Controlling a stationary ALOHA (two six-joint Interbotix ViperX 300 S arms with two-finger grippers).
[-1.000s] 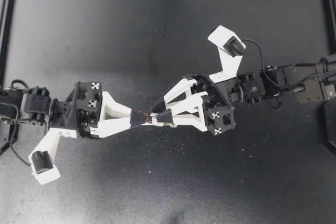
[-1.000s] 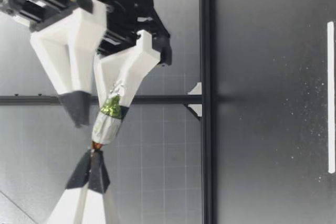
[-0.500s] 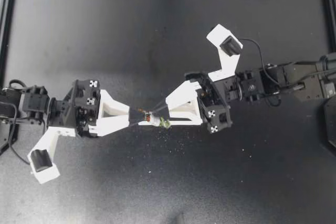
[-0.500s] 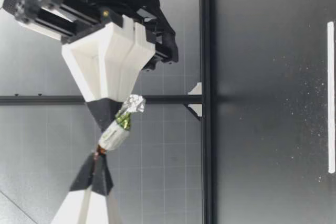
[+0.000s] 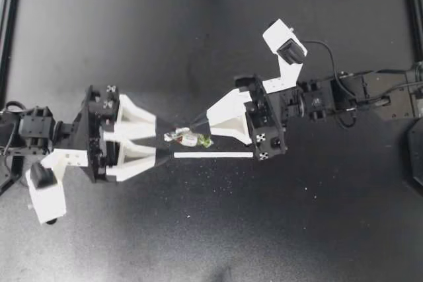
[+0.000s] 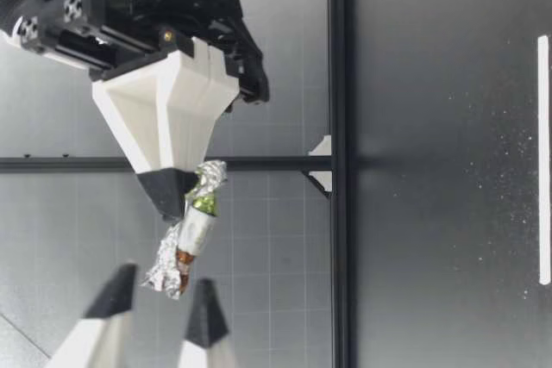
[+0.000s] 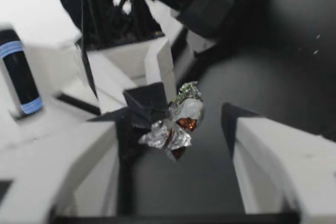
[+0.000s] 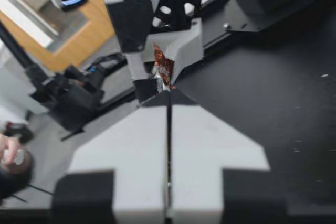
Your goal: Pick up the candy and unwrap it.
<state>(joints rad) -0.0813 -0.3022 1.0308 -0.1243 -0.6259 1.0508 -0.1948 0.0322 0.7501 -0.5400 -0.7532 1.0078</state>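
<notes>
Silver foil around the candy (image 5: 188, 139), green-tinted at one twist and crumpled loose at the other, with brown showing through the loose end. Held up off the dark worktop (image 5: 132, 37) — plain in the low view, where the candy (image 6: 191, 232) hangs well above the surface, lying roughly level with a slight tilt.

Right hand (image 5: 200, 133) clenched on the candy's loose foil end, both dark fingertips pressed together with the foil pinched between them. Same grip from the right wrist view: white fingers closed flat against each other, candy (image 8: 163, 69) poking out just past their tips, brown patch facing the camera.

Left hand (image 5: 170, 144) spread wide by the same end of the candy, grasping nothing. Loose foil end reaching into the gap between its two dark fingertips; in the low view, clear of both. In the left wrist view, candy (image 7: 176, 124) just ahead of the parted fingers, with the crumpled foil close by one dark pad (image 7: 125, 150) — contact there impossible to judge.

White strip (image 5: 213, 155) lying on the worktop, running alongside the candy in the top view and just beside it.
</notes>
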